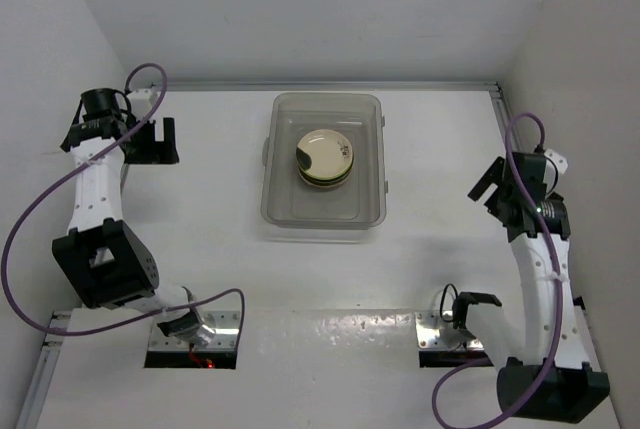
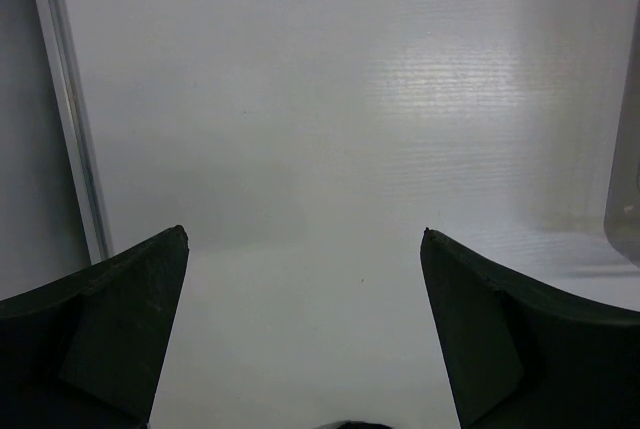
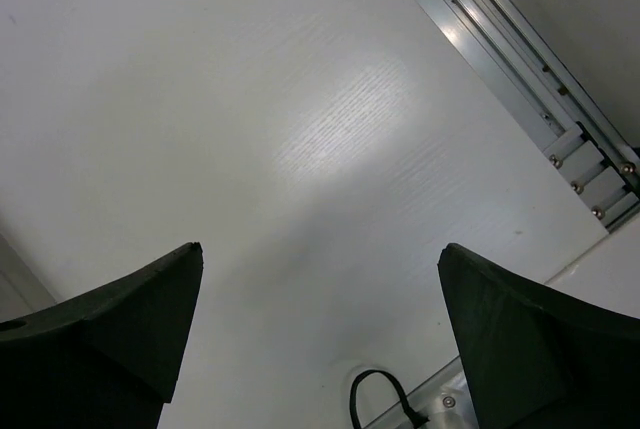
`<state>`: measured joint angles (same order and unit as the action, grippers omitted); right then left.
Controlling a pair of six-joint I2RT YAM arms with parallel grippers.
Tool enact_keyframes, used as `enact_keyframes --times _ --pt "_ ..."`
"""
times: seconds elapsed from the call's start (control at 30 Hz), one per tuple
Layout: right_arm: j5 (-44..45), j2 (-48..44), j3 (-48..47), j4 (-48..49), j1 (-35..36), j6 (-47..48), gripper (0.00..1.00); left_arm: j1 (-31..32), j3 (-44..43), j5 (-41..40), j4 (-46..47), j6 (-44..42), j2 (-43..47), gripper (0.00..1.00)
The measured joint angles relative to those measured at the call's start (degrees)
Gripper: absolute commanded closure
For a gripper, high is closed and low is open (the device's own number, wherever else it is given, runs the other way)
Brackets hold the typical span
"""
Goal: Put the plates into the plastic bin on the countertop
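Note:
The clear plastic bin [image 1: 283, 207] stands at the back middle of the white countertop [image 1: 430, 249]. A stack of plates [image 1: 324, 157] lies inside it; the top plate is cream with a dark mark. No plates show outside the bin. My left gripper [image 1: 152, 141] is open and empty at the far left, left of the bin; in its wrist view [image 2: 305, 234] only bare countertop lies between the fingers. My right gripper [image 1: 493, 192] is open and empty at the right, right of the bin; its wrist view [image 3: 320, 249] shows bare countertop.
White walls close in the left, back and right. A metal rail [image 3: 510, 69] runs along the countertop's edge by the wall. Metal base plates [image 1: 440, 331] and a black cable [image 3: 375, 399] lie at the near edge. A sliver of the bin's corner [image 2: 625, 199] shows at right.

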<state>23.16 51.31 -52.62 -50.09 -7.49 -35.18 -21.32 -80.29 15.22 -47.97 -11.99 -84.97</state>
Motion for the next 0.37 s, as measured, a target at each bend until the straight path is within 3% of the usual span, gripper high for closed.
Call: enact_keyframes --times 0.37 --pt "-3.78 -1.64 0.11 -0.59 0.0 0.26 0.0 -0.04 3.08 0.22 -0.44 -0.35 6.8 0.0"
